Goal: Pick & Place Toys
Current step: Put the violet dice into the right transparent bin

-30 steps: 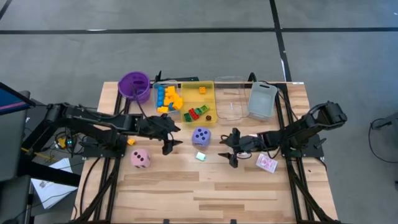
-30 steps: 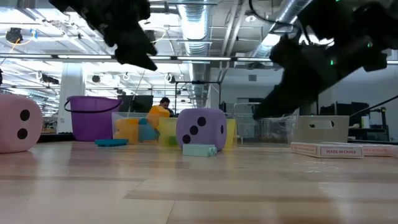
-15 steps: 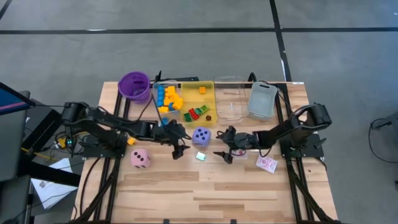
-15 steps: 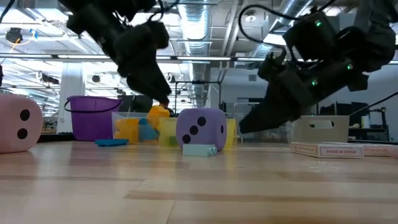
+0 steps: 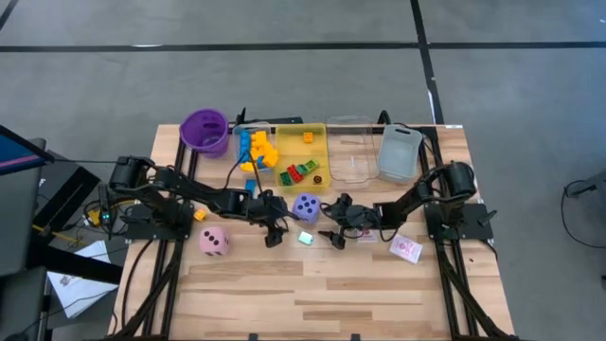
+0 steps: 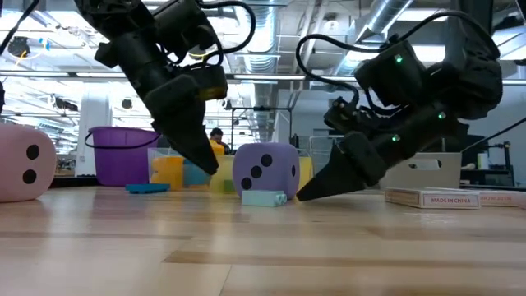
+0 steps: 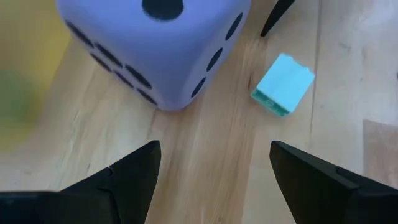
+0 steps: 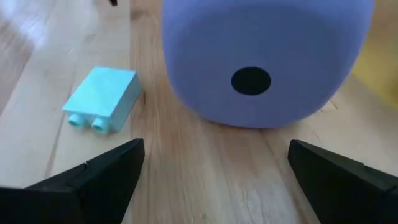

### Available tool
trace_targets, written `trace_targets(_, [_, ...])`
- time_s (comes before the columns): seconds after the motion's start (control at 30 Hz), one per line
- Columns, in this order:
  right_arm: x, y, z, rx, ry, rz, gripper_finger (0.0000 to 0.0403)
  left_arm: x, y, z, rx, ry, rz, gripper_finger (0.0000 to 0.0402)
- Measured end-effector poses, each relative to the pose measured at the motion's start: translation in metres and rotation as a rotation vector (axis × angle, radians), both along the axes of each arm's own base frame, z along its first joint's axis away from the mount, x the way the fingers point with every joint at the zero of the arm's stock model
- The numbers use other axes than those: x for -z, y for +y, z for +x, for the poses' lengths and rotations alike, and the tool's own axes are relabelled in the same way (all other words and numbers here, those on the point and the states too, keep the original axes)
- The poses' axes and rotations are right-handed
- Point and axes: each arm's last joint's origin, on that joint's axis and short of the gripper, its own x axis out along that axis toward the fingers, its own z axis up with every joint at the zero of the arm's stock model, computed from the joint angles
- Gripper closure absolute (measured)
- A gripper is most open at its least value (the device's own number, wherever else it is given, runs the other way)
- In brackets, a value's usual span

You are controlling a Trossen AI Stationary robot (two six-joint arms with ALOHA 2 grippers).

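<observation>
Closing in from both sides, the two arms meet at the middle of the worktop, where the purple die sits just in front of the yellow tray with a small light-blue block just beside it. The left gripper hangs low just beside the die, its fingers spread wide and holding nothing; in its wrist view the die lies ahead and off to one side, not between the tips. The right gripper comes in low from the other side, fingers likewise wide apart and empty, with the die and the block both in front of it.

The step in hand looks like a reach for one of these two toys. To do it well, both arms should close in on the purple die together: both tips crowd the same small patch, and the low view shows them pointing at each other across the die. The arms should centre the die between the two grippers before closing. The pink die lies well apart near the left arm, and cards near the right.
</observation>
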Motion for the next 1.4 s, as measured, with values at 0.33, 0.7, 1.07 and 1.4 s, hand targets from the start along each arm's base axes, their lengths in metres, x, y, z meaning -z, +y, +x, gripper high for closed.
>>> trace_targets(0.33, [0.002, -0.009, 0.002, 0.049, -0.032, -0.004, 0.001, -0.005, 0.001, 0.004, -0.003, -0.064, -0.005, 0.0105])
trace_targets(0.7, [0.002, -0.015, 0.005, 0.08, -0.028, -0.035, 0.001, -0.012, 0.001, 0.011, -0.001, -0.165, -0.012, 0.0105])
trace_targets(1.07, [-0.007, -0.016, 0.023, 0.036, -0.035, -0.067, 0.001, -0.013, 0.002, 0.012, -0.012, -0.174, -0.002, 0.0105])
trace_targets(1.4, [-0.008, -0.016, 0.025, 0.056, -0.036, -0.028, 0.001, -0.017, 0.001, 0.015, -0.003, -0.228, -0.018, 0.0105])
